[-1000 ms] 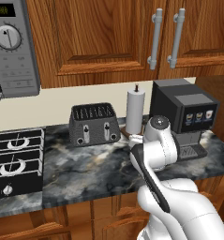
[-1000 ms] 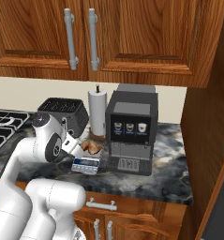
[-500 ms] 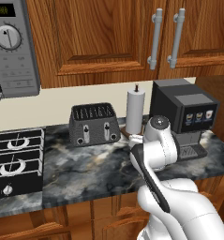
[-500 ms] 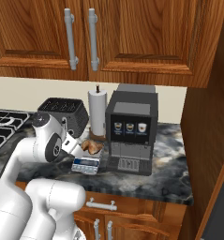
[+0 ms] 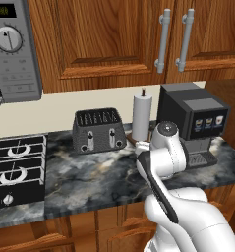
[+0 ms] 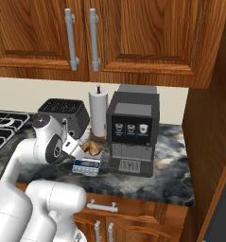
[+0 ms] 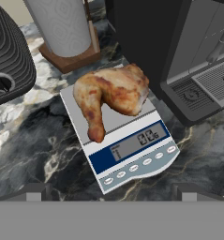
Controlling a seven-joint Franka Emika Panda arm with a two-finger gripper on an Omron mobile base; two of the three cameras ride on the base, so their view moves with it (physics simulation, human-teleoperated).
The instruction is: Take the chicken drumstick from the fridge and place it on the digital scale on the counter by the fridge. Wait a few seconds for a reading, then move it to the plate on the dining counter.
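Nothing has shifted in the last second; my claw (image 7: 111, 197) hangs wide and empty above the chicken drumstick (image 7: 112, 93), which lies on the digital scale (image 7: 127, 150) on the bench (image 7: 33, 145); I judge this the wait for a reading, plate next.

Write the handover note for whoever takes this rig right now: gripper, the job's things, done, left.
Gripper: open, empty, poised just above the digital scale.
Chicken drumstick: lying on the scale's platform, display lit, on the counter between the toaster and the coffee machine, in front of the paper towel roll.
Done: drumstick out of the fridge and set on the scale.
Left: wait for the reading, regrasp it, carry it to the plate on the dining counter.
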